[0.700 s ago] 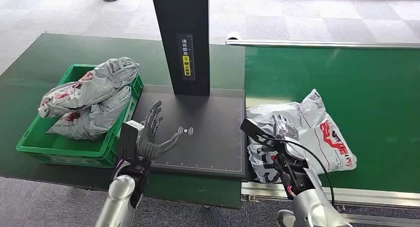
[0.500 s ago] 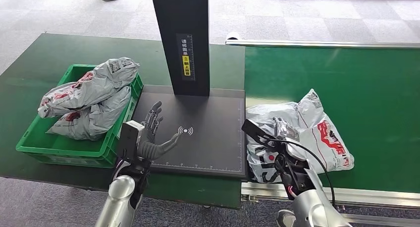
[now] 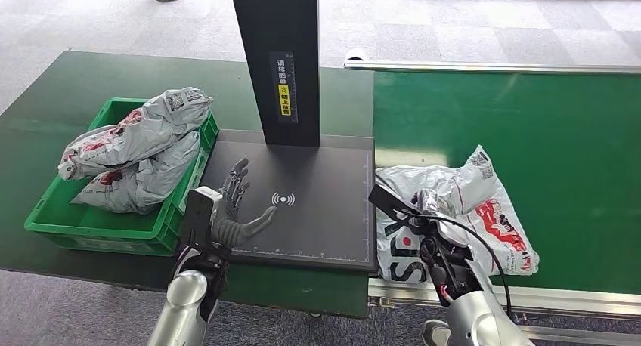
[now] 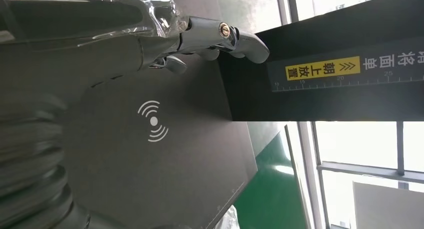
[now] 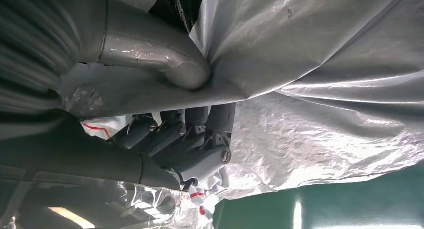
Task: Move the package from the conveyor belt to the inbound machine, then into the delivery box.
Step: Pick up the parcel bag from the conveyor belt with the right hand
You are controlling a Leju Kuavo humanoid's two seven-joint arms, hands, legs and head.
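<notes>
Head view, lower right of frame: my right hand (image 3: 432,204) sits on the crumpled grey plastic mailer package with red print (image 3: 484,210), which lies on the green conveyor belt (image 3: 544,127), its near edge just beside the flat black inbound machine platform (image 3: 317,210). Right wrist view shows the thumb and the dark fingers (image 5: 172,136) closed on a gathered fold of the film, so I read this as step one: grasp made, package not yet lifted.

My left hand (image 3: 234,210) hovers over the platform at lower centre-left, fingers spread, holding nothing.

Next move, by my judgement: raise the package and carry it left onto the platform, near the white signal mark (image 3: 283,200). A pinch on loose film may slip or stretch, so lift slowly.

Package looks soft, wrinkled and glossy; contents hidden.

Green plastic delivery box (image 3: 98,225), centre left, holds similar grey bags (image 3: 136,146).
</notes>
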